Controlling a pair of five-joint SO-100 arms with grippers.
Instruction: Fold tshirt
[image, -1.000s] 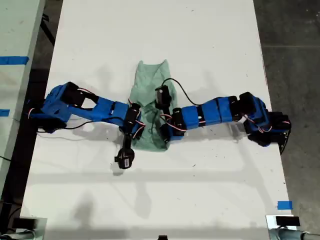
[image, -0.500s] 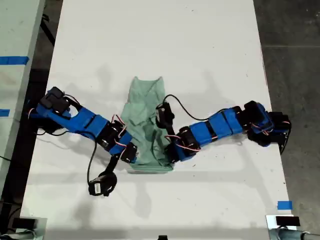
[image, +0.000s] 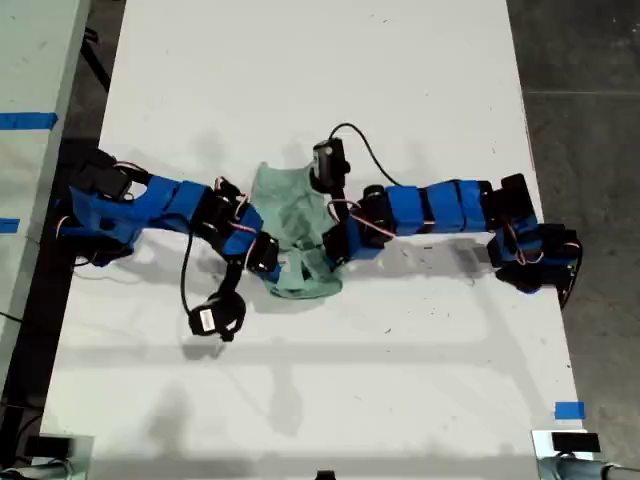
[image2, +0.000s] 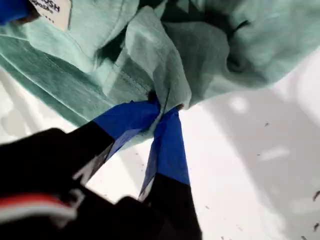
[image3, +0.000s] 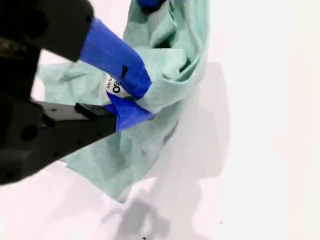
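Since we drew its hem back toward 12 o'clock in the exterior view, the tshirt lies shorter, bunched mid-table, half folded; our first gripper and second gripper each pinch its cloth.

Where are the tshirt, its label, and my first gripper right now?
tshirt (image: 290, 205): exterior view, upper flat panel.
label (image3: 114, 87): second wrist view, white printed tag.
my first gripper (image2: 162, 107): first wrist view, fingertips pinching cloth.
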